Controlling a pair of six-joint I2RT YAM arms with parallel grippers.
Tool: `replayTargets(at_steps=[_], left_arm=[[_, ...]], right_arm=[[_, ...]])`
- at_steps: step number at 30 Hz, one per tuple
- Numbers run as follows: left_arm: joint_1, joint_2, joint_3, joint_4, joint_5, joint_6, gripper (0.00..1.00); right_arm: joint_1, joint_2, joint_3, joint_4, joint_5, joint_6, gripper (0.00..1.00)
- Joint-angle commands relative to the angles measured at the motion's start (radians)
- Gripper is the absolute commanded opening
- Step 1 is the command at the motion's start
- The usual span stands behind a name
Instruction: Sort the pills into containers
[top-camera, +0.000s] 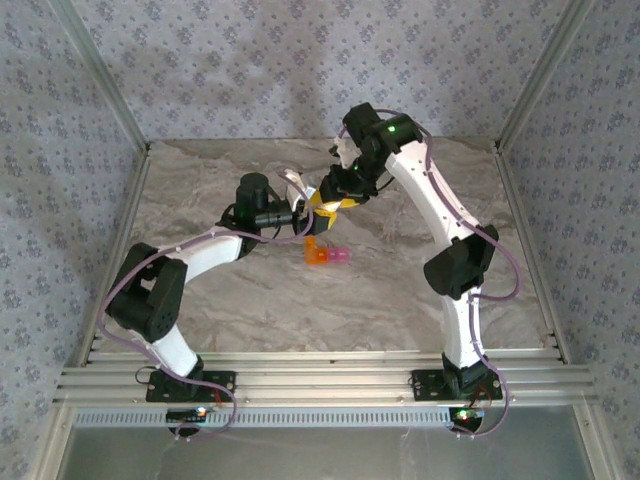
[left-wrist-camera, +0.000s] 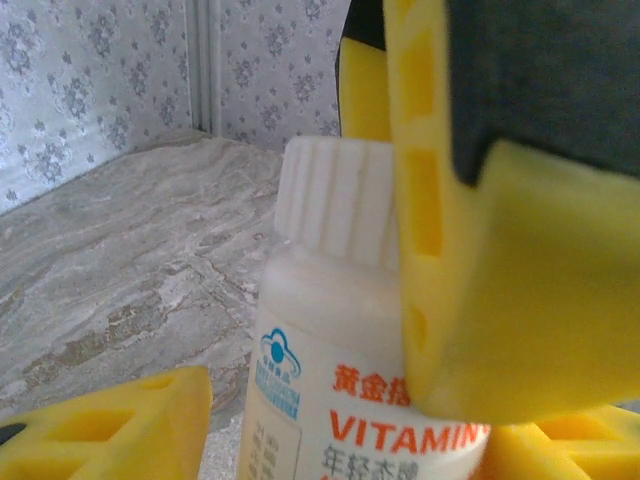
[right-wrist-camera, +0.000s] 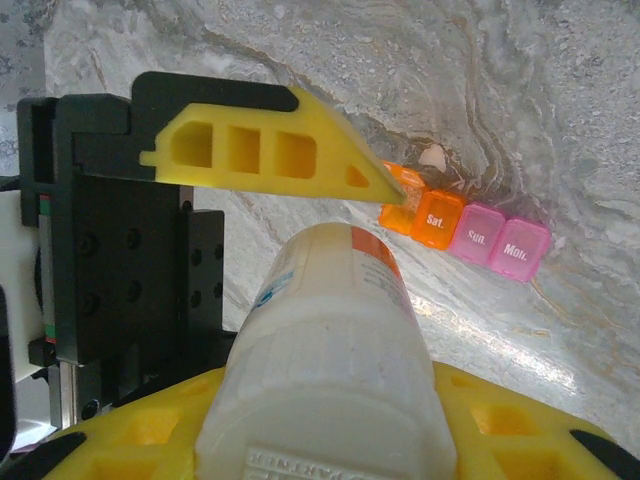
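Yellow right gripper (right-wrist-camera: 325, 400) clamps white bottle (right-wrist-camera: 330, 300); left gripper (left-wrist-camera: 335, 440) loosely straddles it.

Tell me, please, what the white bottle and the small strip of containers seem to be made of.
The bottle looks like milky white plastic with a satin finish; its cap has moulded ribs. The containers seem to be translucent coloured plastic, since light glows through their orange and pink walls.

The bottle (left-wrist-camera: 330, 380) is showing white with an orange band and red lettering. The containers (right-wrist-camera: 465, 230), centre right, are glowing orange and pink. The table (top-camera: 300, 300) is looking grey-marbled, the walls (top-camera: 250, 60) blue-grey flowered.
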Motion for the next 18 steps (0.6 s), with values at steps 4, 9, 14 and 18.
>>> replayTargets(at_steps=[4,9,14,18], left_arm=[[-0.009,0.012,0.035,0.004,0.034,-0.006,0.56],[-0.009,0.013,0.041,-0.018,0.034,-0.013,0.43],[-0.009,0.01,0.039,-0.024,0.034,-0.031,0.3],[-0.007,0.009,0.05,-0.043,0.019,-0.05,0.06]], right_arm=[[0.008,-0.016,-0.021,-0.002,-0.033,0.009,0.27],[0.005,-0.019,-0.027,0.002,-0.034,0.008,0.27],[-0.004,-0.028,-0.042,0.014,-0.046,0.01,0.27],[-0.02,-0.054,-0.084,0.062,-0.067,0.042,0.37]])
